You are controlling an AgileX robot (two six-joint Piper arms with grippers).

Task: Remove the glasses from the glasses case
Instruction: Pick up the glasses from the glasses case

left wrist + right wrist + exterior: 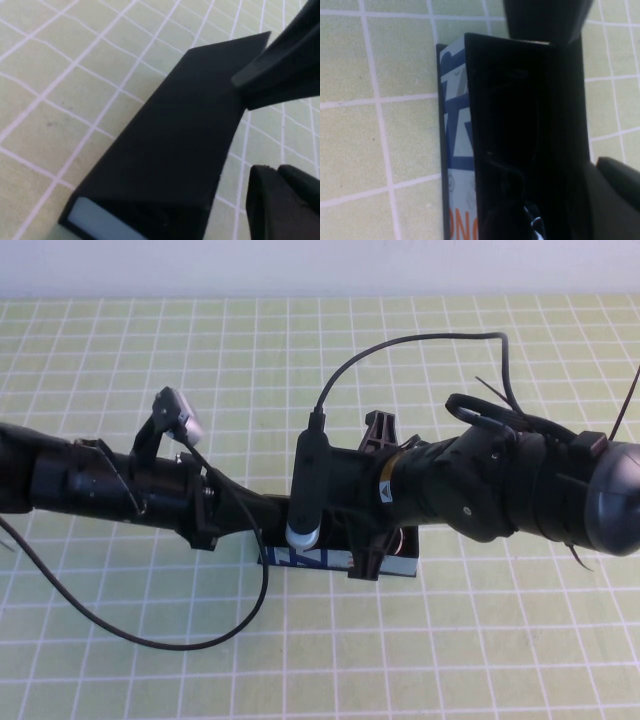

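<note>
The glasses case [385, 562] was positioned at the centre of the green-checked tabletop [480, 640], its dark interior exposed and its printed blue-and-white side visible. The glasses [507, 150] were only faintly discerned inside. The left gripper [272, 130] was spread around the black lid [175, 150]. The right gripper [372, 498] was positioned directly above the case; its state could not be determined.

Two black arms: left arm [100, 485] matte, cylindrical, silver-capped wrist camera; right arm [500, 485] bulkier, grey rounded joint, small yellow triangle marking, white-tipped camera bar; black cables loop from both
</note>
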